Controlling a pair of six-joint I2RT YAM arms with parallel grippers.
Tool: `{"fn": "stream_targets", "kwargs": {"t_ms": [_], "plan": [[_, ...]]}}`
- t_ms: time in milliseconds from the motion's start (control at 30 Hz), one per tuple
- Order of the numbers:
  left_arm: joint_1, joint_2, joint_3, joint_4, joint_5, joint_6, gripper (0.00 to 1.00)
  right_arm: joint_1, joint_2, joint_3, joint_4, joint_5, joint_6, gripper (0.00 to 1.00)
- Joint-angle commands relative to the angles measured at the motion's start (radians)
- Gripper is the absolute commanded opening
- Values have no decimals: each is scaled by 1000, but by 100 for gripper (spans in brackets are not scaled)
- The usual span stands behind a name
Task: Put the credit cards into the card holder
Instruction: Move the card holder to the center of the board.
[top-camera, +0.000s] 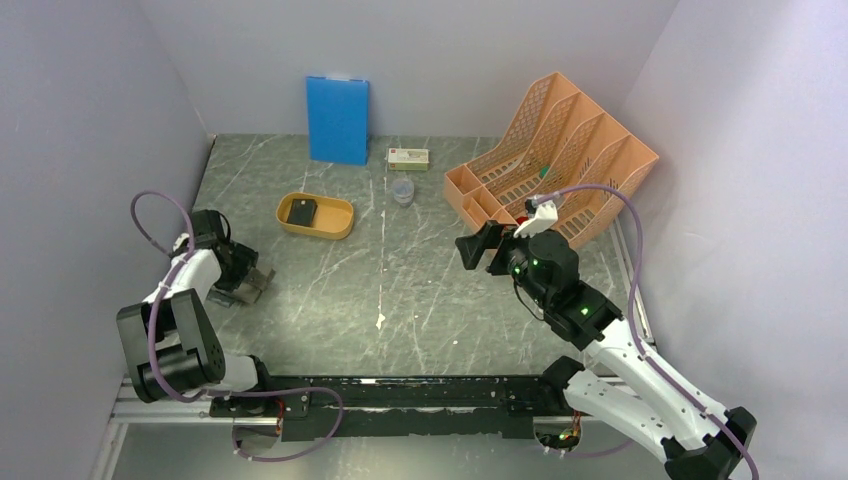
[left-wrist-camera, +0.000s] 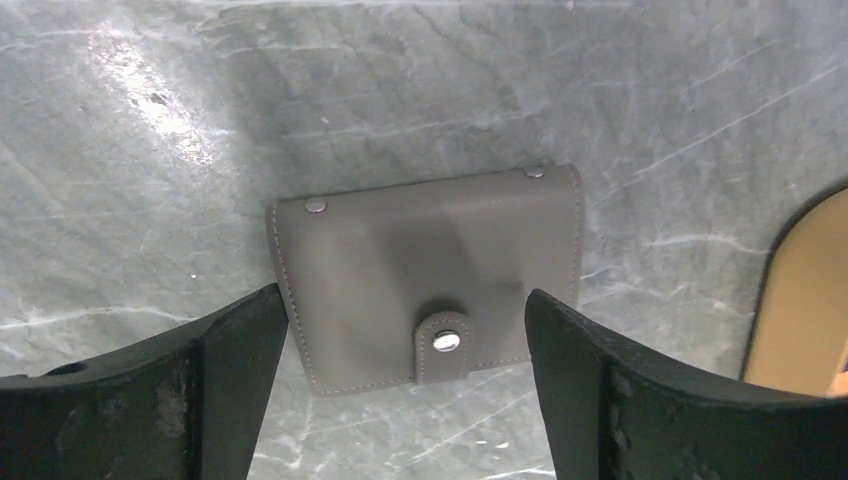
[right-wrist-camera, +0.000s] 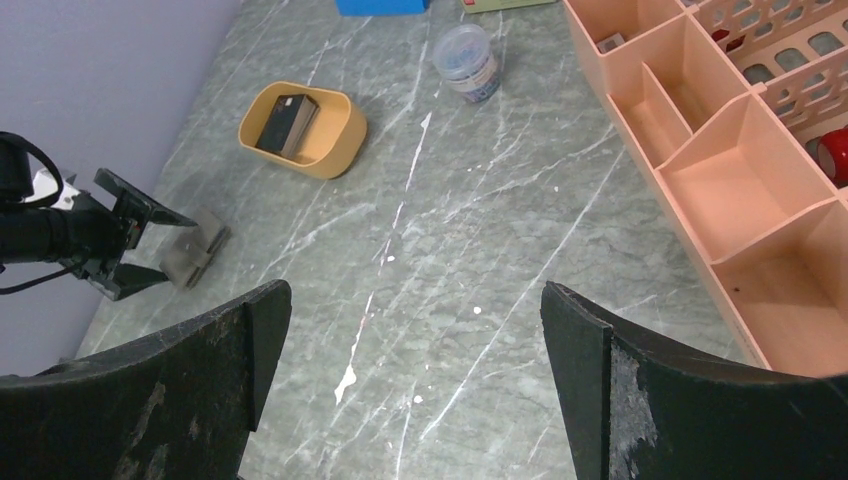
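On the left side of the table (top-camera: 420, 310), the card holder (left-wrist-camera: 430, 270) lies flat and snapped shut, strap and stud facing up. The left gripper (left-wrist-camera: 403, 330) hangs over it, fingers spread wide to either side and touching nothing. That straddle suits a grasp across the case's width, probably to lift or steady it so the flap can be undone. Well apart, toward the back, the credit cards (right-wrist-camera: 285, 122) sit as a dark stack in the mustard tray (right-wrist-camera: 335, 150); how many there are is hard to tell. Over the right half, the right gripper (right-wrist-camera: 412, 300) hovers high, jaws equally apart and empty. It is angled toward the tray, seemingly placed to fetch cards once the case is open.
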Motion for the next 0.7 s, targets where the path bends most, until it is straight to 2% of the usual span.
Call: {"fn": "stream_targets", "kwargs": {"t_ms": [0,267,467,667], "plan": [[-9,-7,-48,84,65,62,87,-6,-5,-11,19,-12,1,100],[-104,-34,-123,69,78,74,78,-7,-18,-3,-13,10,-2,100],[-281,-147,-219,50,90,-20,73,-7,-24,-11,-35,23,5,100],[-445,-303,-296,-9,122,-133,72,-6,-24,3,-57,32,0,100]]}}
